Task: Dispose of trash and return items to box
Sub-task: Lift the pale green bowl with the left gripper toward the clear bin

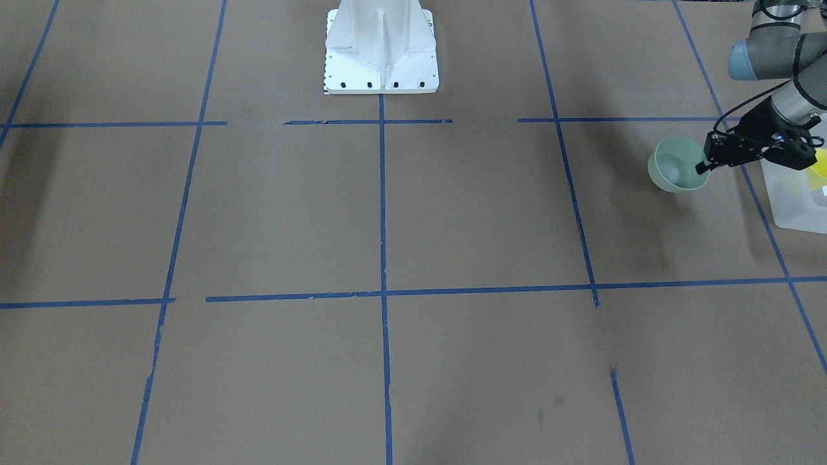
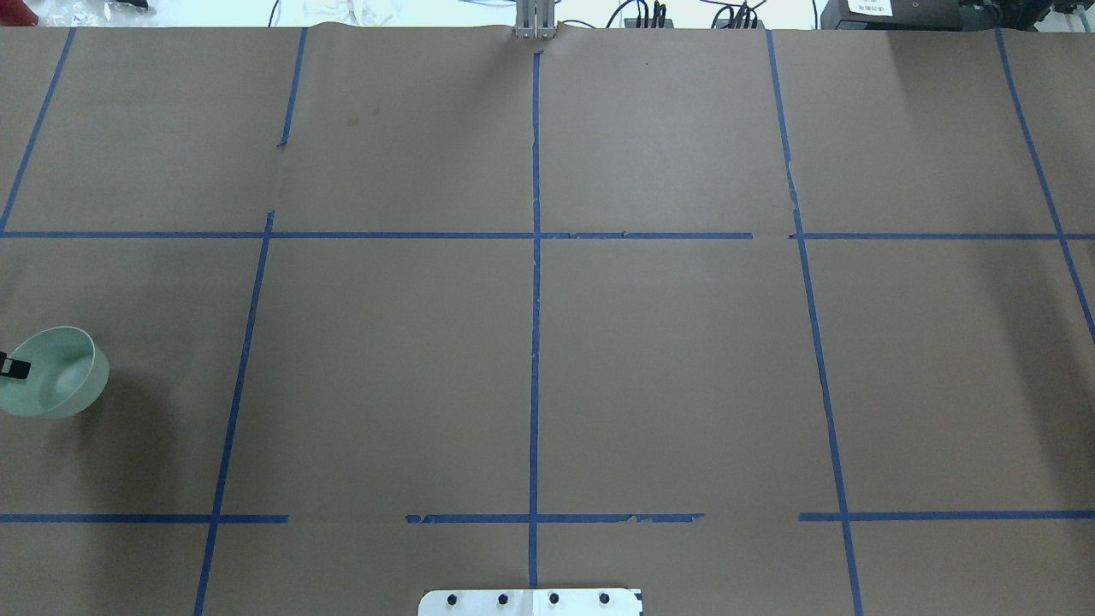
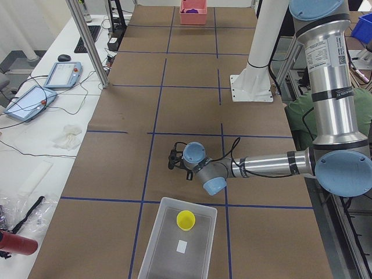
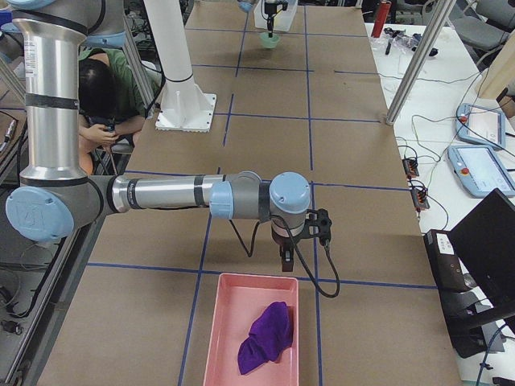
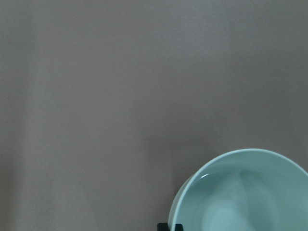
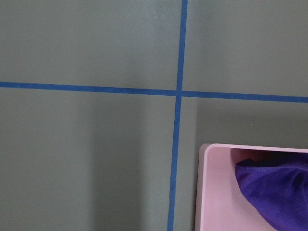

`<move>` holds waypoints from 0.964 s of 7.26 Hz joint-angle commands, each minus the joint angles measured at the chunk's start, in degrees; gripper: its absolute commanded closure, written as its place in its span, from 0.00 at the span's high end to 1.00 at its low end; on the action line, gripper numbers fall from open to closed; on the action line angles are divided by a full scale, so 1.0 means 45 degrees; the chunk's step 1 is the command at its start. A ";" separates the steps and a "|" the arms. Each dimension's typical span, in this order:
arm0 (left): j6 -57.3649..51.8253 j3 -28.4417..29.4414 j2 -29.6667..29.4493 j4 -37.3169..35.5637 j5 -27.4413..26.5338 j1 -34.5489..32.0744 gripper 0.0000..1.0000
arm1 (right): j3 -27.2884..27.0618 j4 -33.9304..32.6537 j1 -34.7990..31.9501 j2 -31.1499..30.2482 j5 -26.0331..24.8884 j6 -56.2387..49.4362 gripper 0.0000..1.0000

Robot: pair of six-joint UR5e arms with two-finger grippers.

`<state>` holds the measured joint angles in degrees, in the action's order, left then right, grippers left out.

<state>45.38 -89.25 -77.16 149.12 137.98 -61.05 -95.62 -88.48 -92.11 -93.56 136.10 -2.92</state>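
My left gripper (image 1: pixel 701 168) is shut on the rim of the pale green bowl (image 1: pixel 676 165) and holds it above the table, beside the box (image 1: pixel 793 205). The bowl also shows at the left edge of the overhead view (image 2: pixel 53 373) and in the left wrist view (image 5: pixel 240 192). The yellow cup (image 3: pixel 186 220) stands inside the frosted-white box (image 3: pixel 152 233), near its white label. My right gripper (image 4: pixel 287 259) hangs just above the near end of a pink tray (image 4: pixel 221 338); I cannot tell whether it is open or shut.
The pink tray holds a crumpled purple cloth (image 4: pixel 265 338), which also shows in the right wrist view (image 6: pixel 274 192). The robot's white base (image 1: pixel 381 48) stands at the table's middle edge. Blue tape lines cross the brown table (image 2: pixel 530 342).
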 commanded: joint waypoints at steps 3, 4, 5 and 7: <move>-0.0395 -0.0734 -0.0877 -0.1823 0.0432 -0.1176 0.00 | 0.2285 0.3451 0.0350 0.0537 0.0028 0.0490 1.00; -0.1229 -0.0734 -0.1247 -0.2834 0.0432 -0.1663 0.00 | 0.2110 0.3509 0.0738 0.0556 0.0184 0.1595 1.00; -0.2398 -0.0753 -0.1638 -0.4082 0.0471 -0.2306 0.00 | 0.1838 0.3491 0.0897 0.0557 0.0204 0.1915 1.00; -0.5131 -0.0734 -0.2497 -0.7010 0.0686 -0.3888 0.00 | 0.0922 0.3257 0.0937 0.0344 0.0283 0.1977 1.00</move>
<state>29.55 -92.60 -86.12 125.28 140.73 -74.47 -89.09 -73.31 -88.15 -91.34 137.21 5.46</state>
